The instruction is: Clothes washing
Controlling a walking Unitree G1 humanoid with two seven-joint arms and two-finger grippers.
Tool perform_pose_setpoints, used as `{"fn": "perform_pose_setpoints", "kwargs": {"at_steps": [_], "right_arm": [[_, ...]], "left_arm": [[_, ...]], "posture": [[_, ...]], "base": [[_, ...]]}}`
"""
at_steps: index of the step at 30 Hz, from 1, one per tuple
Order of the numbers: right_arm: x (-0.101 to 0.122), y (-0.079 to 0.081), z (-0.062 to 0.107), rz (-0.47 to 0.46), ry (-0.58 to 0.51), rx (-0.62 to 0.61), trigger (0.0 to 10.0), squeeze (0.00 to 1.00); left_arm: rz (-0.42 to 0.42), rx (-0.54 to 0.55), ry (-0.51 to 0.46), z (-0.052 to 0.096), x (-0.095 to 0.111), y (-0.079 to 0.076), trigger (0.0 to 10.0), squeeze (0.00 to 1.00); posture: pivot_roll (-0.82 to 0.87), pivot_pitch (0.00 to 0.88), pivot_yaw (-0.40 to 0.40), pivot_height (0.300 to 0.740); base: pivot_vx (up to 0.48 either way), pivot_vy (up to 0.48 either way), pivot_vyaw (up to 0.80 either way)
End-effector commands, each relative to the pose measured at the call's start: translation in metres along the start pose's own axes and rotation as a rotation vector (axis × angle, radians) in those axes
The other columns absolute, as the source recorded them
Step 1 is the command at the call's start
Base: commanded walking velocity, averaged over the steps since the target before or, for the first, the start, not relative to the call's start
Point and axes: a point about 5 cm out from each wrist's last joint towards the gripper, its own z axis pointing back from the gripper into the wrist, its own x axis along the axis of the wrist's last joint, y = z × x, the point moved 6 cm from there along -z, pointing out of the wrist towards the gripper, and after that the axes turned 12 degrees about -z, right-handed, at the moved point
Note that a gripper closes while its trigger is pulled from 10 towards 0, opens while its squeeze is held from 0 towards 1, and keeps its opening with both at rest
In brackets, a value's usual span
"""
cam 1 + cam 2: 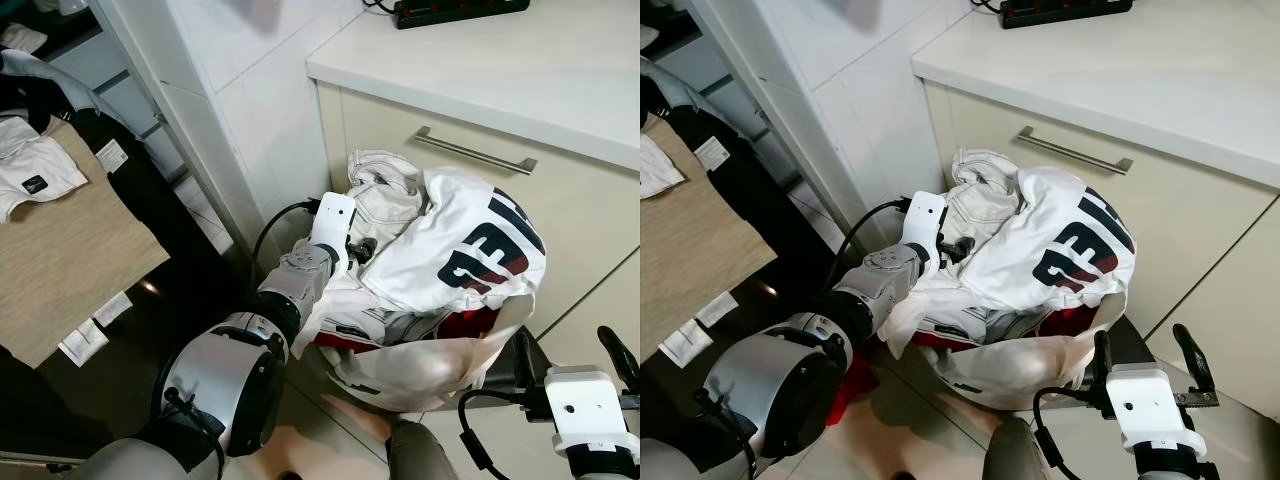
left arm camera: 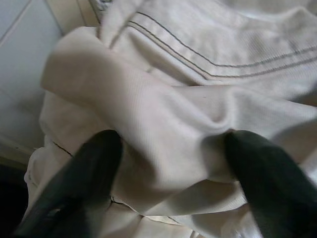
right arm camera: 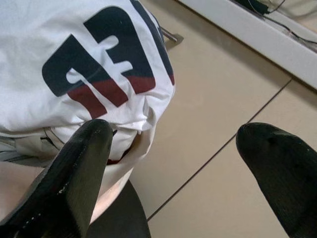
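White cotton heaped in a laundry basket (image 1: 440, 385) is what this step turns on: the basket stands on the floor against the cream cabinet (image 1: 590, 215), below the front edge of the tabletop (image 1: 520, 70), and it is overfull. At the left side of the heap, the left gripper (image 2: 166, 153) is buried in a cream ribbed garment (image 1: 385, 195), its fingers (image 2: 86, 168) spread with a fold of that cloth bunched between them but not pinched. To lift well, I judge they should close deep on that fold, not on a thin edge, then rise slowly so the jersey lying partly over it slides off rather than tipping the whole pile.

White jersey (image 1: 470, 255) with its navy and red number drapes over the top right of the heap; its long axis seems to run from the basket's near-left rim up toward the cabinet, with the number reading sideways.

Farther right, the right gripper (image 3: 193, 148) hovers by the basket's right rim, fingers wide apart and grasping nothing.
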Motion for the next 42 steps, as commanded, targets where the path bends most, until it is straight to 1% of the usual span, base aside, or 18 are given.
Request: {"fn": "perform_pose_setpoints", "kwargs": {"at_steps": [1, 3, 4, 5, 8, 12, 17, 23, 26, 27, 31, 33, 36, 38, 39, 40, 41, 42], "right_arm": [[0.001, -0.001, 0.001, 0.002, 0.008, -0.008, 10.0, 1.0], [0.001, 0.0, 0.001, 0.0, 0.009, -0.008, 10.0, 1.0], [0.001, 0.002, 0.0, -0.002, 0.01, -0.006, 10.0, 1.0], [0.001, 0.002, 0.0, -0.002, 0.01, -0.006, 10.0, 1.0], [0.001, 0.003, 0.0, -0.002, 0.011, -0.003, 10.0, 1.0], [0.002, 0.002, -0.001, 0.0, 0.011, -0.001, 10.0, 1.0], [0.003, 0.0, 0.0, 0.006, 0.014, -0.003, 10.0, 1.0], [0.003, 0.0, -0.001, 0.005, 0.016, -0.001, 10.0, 1.0], [0.003, 0.001, -0.004, 0.002, 0.015, 0.002, 10.0, 1.0], [0.003, 0.001, -0.004, 0.002, 0.015, 0.002, 10.0, 1.0], [0.003, 0.004, -0.01, -0.006, 0.009, 0.01, 10.0, 1.0], [0.004, 0.006, -0.013, -0.011, 0.004, 0.013, 10.0, 1.0], [0.003, 0.01, -0.023, -0.026, -0.004, 0.01, 10.0, 1.0], [0.005, 0.012, -0.031, -0.038, -0.02, 0.005, 10.0, 1.0], [0.008, 0.014, -0.04, -0.044, -0.04, 0.004, 10.0, 1.0], [0.008, 0.014, -0.04, -0.044, -0.04, 0.004, 10.0, 1.0], [0.012, 0.017, -0.05, -0.05, -0.063, 0.004, 10.0, 1.0], [0.012, 0.017, -0.05, -0.05, -0.063, 0.004, 10.0, 1.0]], "left_arm": [[0.033, -0.099, 0.046, -0.002, -0.018, -0.047, 0.0, 0.0], [0.04, -0.104, 0.041, -0.002, -0.018, -0.047, 0.0, 0.0], [0.072, -0.123, 0.016, -0.002, -0.014, -0.05, 0.0, 0.0], [0.072, -0.123, 0.016, -0.002, -0.014, -0.05, 0.0, 0.0], [0.112, -0.133, -0.01, -0.003, -0.008, -0.051, 0.0, 0.0], [0.1, -0.126, 0.003, -0.002, -0.012, -0.05, 0.0, 0.0], [0.138, -0.098, -0.004, -0.002, -0.013, -0.047, 0.0, 0.0], [0.153, -0.095, -0.028, -0.003, -0.008, -0.046, 0.0, 0.0], [0.07, -0.043, -0.039, -0.002, -0.003, -0.03, 0.0, 0.0], [0.07, -0.043, -0.039, -0.002, -0.003, -0.03, 0.0, 0.0], [0.184, -0.042, -0.124, -0.002, 0.023, -0.018, 0.0, 0.0], [0.217, -0.05, -0.162, -0.002, 0.034, -0.015, 0.0, 0.0], [0.256, -0.079, -0.26, 0.002, 0.063, -0.008, 0.0, 0.0], [0.261, -0.108, -0.33, 0.005, 0.082, -0.005, 0.0, 0.0], [0.254, -0.135, -0.378, 0.008, 0.096, -0.005, 0.0, 0.0], [0.254, -0.135, -0.378, 0.008, 0.096, -0.005, 0.0, 0.0], [0.248, -0.166, -0.439, 0.013, 0.114, -0.004, 0.0, 0.0], [0.248, -0.166, -0.439, 0.013, 0.114, -0.004, 0.0, 0.0]], "posture": [[-0.5, 0.155, 0.194, 0.74], [-0.49, 0.16, 0.195, 0.74], [-0.49, 0.161, 0.194, 0.74], [-0.49, 0.161, 0.194, 0.74], [-0.49, 0.165, 0.192, 0.74], [-0.49, 0.176, 0.188, 0.74], [-0.51, 0.193, 0.181, 0.74], [-0.5, 0.192, 0.176, 0.74], [-0.49, 0.188, 0.17, 0.74], [-0.49, 0.188, 0.17, 0.74], [-0.47, 0.184, 0.167, 0.74], [-0.46, 0.173, 0.17, 0.74], [-0.42, 0.148, 0.172, 0.74], [-0.4, 0.132, 0.174, 0.74], [-0.38, 0.109, 0.177, 0.74], [-0.38, 0.109, 0.177, 0.74], [-0.36, 0.093, 0.18, 0.74], [-0.36, 0.093, 0.18, 0.74]], "base": [[0.0, 0.0, 0.0], [0.0, 0.0, 0.0], [0.0, 0.0, 0.0], [0.0, 0.0, 0.0], [0.0, 0.0, 0.0], [0.0, 0.0, 0.0], [0.0, 0.0, 0.0], [0.0, 0.0, 0.0], [0.0, 0.0, 0.0], [0.0, 0.0, 0.0], [0.0, 0.0, 0.0], [0.0, 0.0, 0.0], [0.0, 0.0, 0.0], [0.0, 0.0, 0.0], [0.0, 0.0, 0.0], [0.0, 0.0, 0.0], [0.0, 0.0, 0.0], [0.0, 0.0, 0.0]]}}
